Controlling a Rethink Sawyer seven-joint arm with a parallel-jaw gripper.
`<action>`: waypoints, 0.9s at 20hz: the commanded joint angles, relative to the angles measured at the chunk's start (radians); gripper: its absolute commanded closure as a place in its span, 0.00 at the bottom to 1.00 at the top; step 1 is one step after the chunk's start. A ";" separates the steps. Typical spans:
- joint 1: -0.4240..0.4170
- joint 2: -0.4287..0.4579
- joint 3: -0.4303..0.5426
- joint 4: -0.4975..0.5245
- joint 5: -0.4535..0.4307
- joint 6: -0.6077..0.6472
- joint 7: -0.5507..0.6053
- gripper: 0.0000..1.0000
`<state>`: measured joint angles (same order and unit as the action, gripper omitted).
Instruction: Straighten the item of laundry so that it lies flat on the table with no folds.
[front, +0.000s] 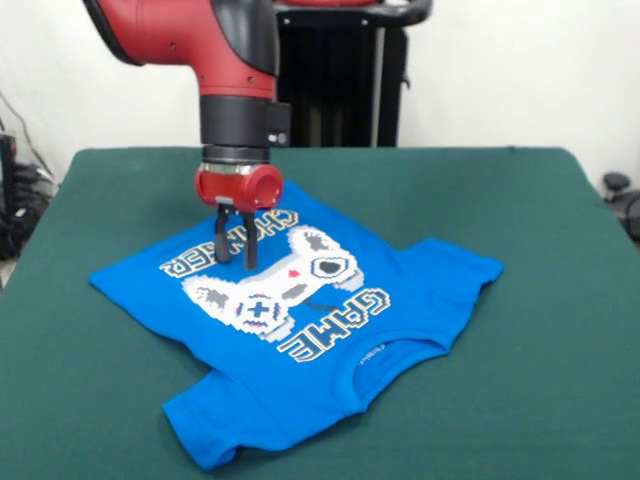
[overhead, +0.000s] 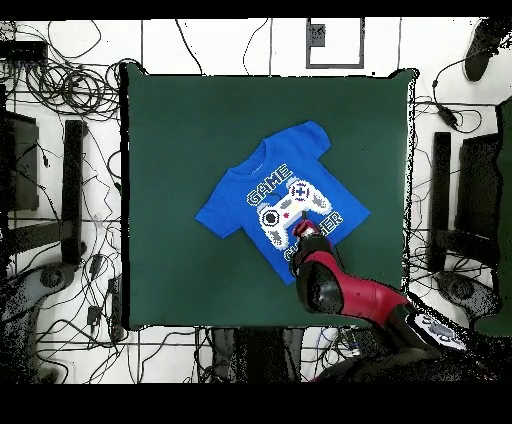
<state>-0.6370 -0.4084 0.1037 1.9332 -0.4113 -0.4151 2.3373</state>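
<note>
On the dark green felt table (front: 560, 250), your red gripper (front: 236, 256) stood open, fingertips on the bright blue T-shirt (front: 400, 290), near its hem

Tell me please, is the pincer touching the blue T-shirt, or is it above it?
Cannot tell. In the front view the open pincer hangs with its fingertips over the T-shirt's lettering, but no gap or contact shows plainly. In the overhead view a fingertip shows, but not its height.

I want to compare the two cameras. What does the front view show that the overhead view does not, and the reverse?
Only the front view shows the gripper with its jaws slightly apart over the "CHANGER" lettering, and the folded lower sleeve. Only the overhead view shows the cables on the floor around the whole table. Both show the blue T-shirt print-side up, with the arm above its hem end.
</note>
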 joint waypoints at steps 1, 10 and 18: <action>0.025 0.185 -0.033 0.066 -0.021 0.091 0.091 0.00; 0.023 0.221 -0.040 0.068 -0.013 0.030 0.102 0.00; 0.005 0.253 -0.044 0.073 -0.026 -0.004 0.099 0.00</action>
<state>-0.6376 -0.3612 0.0742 1.9595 -0.4238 -0.6019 2.3373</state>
